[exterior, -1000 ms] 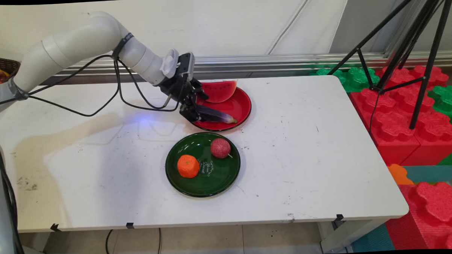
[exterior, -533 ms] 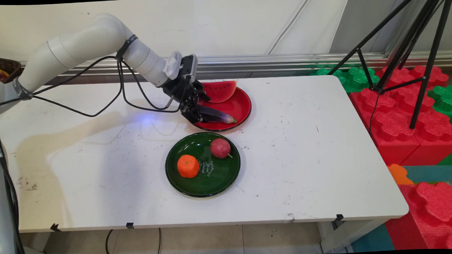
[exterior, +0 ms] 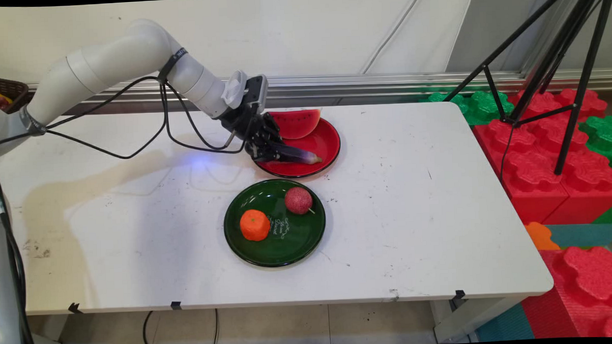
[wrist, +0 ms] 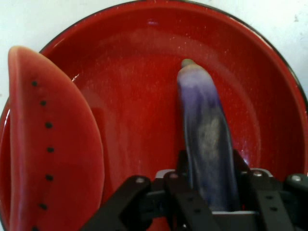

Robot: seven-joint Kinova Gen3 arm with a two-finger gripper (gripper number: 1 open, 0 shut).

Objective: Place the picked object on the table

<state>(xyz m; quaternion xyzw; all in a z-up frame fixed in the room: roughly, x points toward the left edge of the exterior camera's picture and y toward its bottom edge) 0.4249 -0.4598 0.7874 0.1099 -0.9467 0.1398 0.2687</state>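
My gripper is shut on a purple eggplant, held near its thick end. The eggplant points right over the red plate, with its pale tip toward the plate's front right. In the main view its tip looks a little above the plate's floor; I cannot tell if it still touches. A watermelon slice lies at the back of the same plate, beside the gripper and apart from the eggplant.
A green plate in front of the red one holds an orange and a reddish round fruit. Black cables hang from the arm over the table's left half. A tripod and red and green foam blocks stand off the right edge.
The gripper's fingers have closed in on the eggplant's thick end. The eggplant is still about where it was over the red plate.
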